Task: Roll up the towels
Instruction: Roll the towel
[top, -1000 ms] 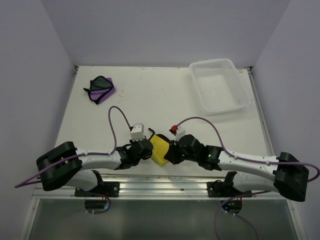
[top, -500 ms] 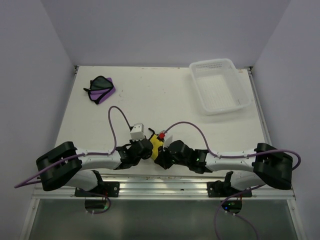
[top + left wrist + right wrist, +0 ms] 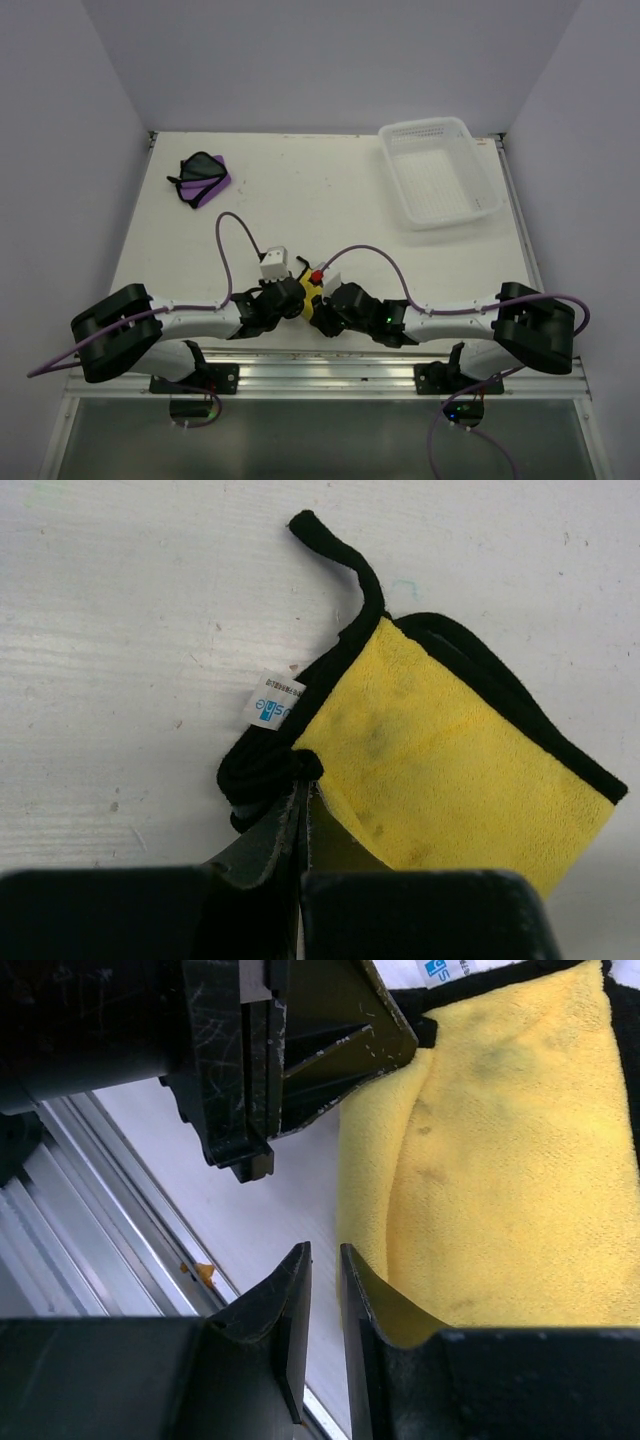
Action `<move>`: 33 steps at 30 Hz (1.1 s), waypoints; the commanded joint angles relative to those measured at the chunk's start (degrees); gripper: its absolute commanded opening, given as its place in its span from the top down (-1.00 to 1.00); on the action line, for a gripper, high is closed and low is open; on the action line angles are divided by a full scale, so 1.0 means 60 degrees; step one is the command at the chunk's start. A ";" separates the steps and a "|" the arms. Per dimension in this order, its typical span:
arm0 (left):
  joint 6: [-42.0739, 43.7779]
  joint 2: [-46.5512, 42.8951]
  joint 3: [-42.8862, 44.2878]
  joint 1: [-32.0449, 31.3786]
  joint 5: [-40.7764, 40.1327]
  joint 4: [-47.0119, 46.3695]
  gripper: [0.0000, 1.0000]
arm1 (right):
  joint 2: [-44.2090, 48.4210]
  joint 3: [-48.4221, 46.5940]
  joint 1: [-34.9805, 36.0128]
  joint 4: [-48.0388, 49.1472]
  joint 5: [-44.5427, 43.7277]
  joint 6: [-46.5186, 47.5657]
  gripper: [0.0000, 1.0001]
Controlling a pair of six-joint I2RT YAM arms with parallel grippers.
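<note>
Left gripper was pinched tight on the black-edged corner of the yellow towel, which lay folded on the table near its front edge. Right gripper hung just beside the cloth, jaws a narrow crack apart, gripping nothing. Purple towel sat crumpled at the far left.

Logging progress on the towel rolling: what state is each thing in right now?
yellow towel: folded, not yet rolled, corner pinched.
purple towel: bunched, untouched, far left.
left gripper: shut on yellow towel's black edging.
right gripper: slightly open, holding nothing.
basket: upright, empty.
</note>
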State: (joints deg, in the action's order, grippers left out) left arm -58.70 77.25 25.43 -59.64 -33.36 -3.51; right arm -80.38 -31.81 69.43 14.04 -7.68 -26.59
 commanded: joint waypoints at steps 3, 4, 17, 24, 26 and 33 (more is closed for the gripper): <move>0.0335 0.0015 -0.0254 0.0037 0.0273 0.0804 1.00 | -0.0021 -0.0323 0.0030 -0.0347 -0.0390 0.0447 0.55; 0.0335 0.0015 -0.0269 0.0037 0.0287 0.0790 1.00 | -0.0036 -0.0337 0.0030 -0.0348 -0.0389 0.0462 0.55; 0.0364 0.0015 -0.0240 0.0037 0.0287 0.0819 1.00 | -0.0417 -0.0454 0.0045 -0.0948 -0.0360 0.0784 0.29; 0.0466 0.0044 -0.0166 0.0037 0.0302 0.0819 1.00 | -0.0665 -0.0543 0.0147 -0.1139 -0.0550 0.1004 0.23; 0.0496 0.0044 -0.0108 0.0037 0.0287 0.0863 1.00 | -0.0768 -0.0557 0.0250 -0.1139 -0.0594 0.1091 0.23; 0.0423 0.0000 -0.0122 0.0081 0.0345 0.0922 1.00 | -0.1105 -0.0456 0.0616 -0.1271 -0.1209 0.1311 0.23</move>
State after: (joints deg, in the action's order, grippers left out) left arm -57.41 77.01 25.41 -59.61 -33.04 -3.31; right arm -85.67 -34.50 71.75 9.45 -11.99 -21.15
